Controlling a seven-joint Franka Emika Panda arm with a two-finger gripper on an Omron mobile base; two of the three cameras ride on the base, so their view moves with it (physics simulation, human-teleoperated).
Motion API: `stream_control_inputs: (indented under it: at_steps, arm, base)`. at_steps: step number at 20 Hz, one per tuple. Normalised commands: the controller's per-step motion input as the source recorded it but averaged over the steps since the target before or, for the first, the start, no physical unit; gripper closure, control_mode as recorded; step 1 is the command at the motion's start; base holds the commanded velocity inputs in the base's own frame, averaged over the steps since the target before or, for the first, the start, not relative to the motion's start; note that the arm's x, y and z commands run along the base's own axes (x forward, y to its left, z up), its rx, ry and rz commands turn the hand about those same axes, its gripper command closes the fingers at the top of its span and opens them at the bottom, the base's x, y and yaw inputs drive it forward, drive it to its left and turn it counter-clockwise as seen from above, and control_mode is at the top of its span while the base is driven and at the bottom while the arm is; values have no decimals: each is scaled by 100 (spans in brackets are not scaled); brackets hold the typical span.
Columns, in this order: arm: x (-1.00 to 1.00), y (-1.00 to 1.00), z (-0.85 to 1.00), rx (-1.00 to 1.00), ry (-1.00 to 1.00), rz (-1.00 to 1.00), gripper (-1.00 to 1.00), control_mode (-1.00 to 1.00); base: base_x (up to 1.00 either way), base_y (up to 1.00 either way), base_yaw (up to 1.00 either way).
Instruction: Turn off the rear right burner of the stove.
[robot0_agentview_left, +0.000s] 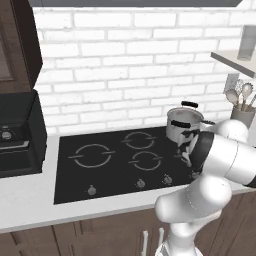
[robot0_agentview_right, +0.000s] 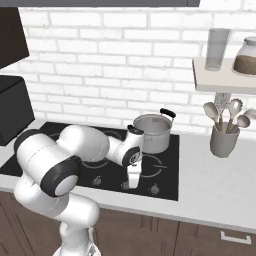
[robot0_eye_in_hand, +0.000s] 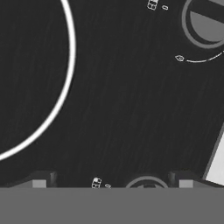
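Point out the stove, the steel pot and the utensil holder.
stove (robot0_agentview_left: 110, 177): left base view, bare black glass near the front.
steel pot (robot0_agentview_right: 152, 134): right base view, its side wall.
utensil holder (robot0_agentview_right: 223, 142): right base view, the grey cup's front.

No words, brands or numbers can be read anywhere. The only signs are tiny white symbols printed on the stove (robot0_eye_in_hand: 113, 109) glass beside its knobs: a small burner-position icon (robot0_eye_in_hand: 96, 182) near the knob (robot0_eye_in_hand: 146, 183) at the bottom edge, another icon (robot0_eye_in_hand: 152, 5) by the second knob (robot0_eye_in_hand: 205, 22), and a flame-like mark (robot0_eye_in_hand: 179, 58) on a thin arc.
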Motion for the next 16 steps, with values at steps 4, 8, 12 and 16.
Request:
stream_control_inputs:
  at_steps: [4, 8, 12, 16]
  arm:
    - [-9, 0, -22, 0, 0, 0, -100, -100]
    - [-34, 0, -6, 0, -2, 0, -100, -100]
    - [-20, 0, 0, 0, 0, 0, -100, -100]
    - [-1, 4, 0, 0, 0, 0, -100, -100]
  base:
    - [0, 0, 0]
    - [0, 0, 0]
    - [0, 0, 0]
    - [0, 0, 0]
